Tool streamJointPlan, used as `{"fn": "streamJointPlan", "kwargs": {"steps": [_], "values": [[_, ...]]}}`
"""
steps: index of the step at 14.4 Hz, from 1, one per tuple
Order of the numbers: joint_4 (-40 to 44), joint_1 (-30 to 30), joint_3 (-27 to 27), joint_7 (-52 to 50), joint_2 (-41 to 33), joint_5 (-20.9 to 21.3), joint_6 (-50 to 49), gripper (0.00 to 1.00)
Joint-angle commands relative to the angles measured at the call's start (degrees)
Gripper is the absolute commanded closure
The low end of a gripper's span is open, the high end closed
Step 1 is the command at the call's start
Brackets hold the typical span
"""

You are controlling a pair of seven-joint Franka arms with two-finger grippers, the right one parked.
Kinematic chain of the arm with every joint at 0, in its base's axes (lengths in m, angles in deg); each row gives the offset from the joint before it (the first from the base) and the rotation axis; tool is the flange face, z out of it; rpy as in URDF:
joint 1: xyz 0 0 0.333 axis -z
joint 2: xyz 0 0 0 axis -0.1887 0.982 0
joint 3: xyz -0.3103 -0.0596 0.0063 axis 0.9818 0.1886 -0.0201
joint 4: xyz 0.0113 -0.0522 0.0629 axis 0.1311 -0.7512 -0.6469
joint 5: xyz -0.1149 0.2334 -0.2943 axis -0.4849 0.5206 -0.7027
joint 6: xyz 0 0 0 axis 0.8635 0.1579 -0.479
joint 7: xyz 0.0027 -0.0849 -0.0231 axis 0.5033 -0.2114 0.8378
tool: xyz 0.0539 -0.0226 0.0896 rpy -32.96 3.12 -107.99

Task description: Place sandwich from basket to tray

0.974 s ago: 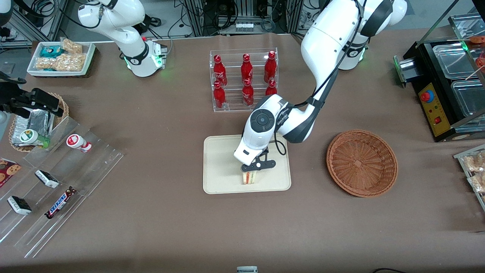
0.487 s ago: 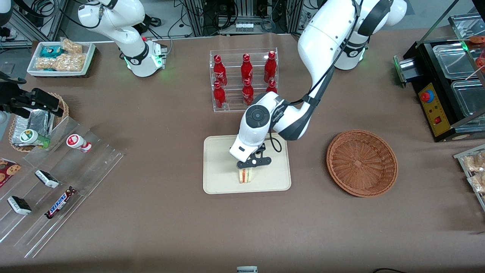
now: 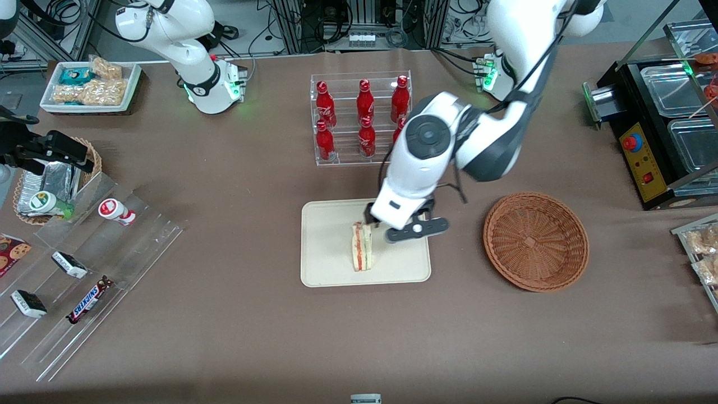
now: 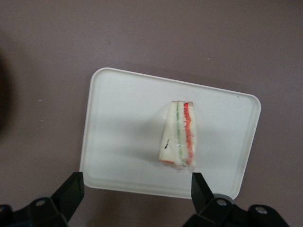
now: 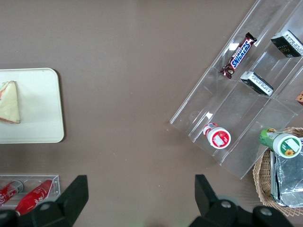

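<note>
The sandwich stands on its edge on the cream tray, near the middle. It also shows in the left wrist view on the tray, and in the right wrist view. My left gripper hangs well above the tray, a little farther from the front camera than the sandwich. It is open and empty, its black fingers spread wide. The reddish-brown basket lies empty toward the working arm's end of the table.
A clear rack of red bottles stands farther from the front camera than the tray. A stepped acrylic shelf with snacks, a small foil-lined wicker basket and a white bin of snack packs lie toward the parked arm's end. A black appliance stands beside the working arm.
My gripper has let go of the sandwich, opened, and risen away from the tray toward the working arm's end. The sandwich stays on the tray.
</note>
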Motion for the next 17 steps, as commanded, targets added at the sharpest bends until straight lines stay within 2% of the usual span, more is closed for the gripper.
{"fn": "streamJointPlan", "kwargs": {"steps": [1, 4, 9, 12, 17], "values": [[-2.4, -5.2, 0.5, 5.4, -2.9, -0.2, -5.6, 0.0], [-5.5, -12.0, 0.5, 16.1, -5.3, -0.2, -7.7, 0.0], [-15.8, -23.4, 0.4, 33.8, -14.5, 0.5, -8.2, 0.0], [-19.3, -29.3, 0.4, 43.3, -19.9, 0.7, -10.3, 0.0], [-19.0, -31.2, 0.4, 45.9, -24.9, 2.9, -12.5, 0.0]]}}
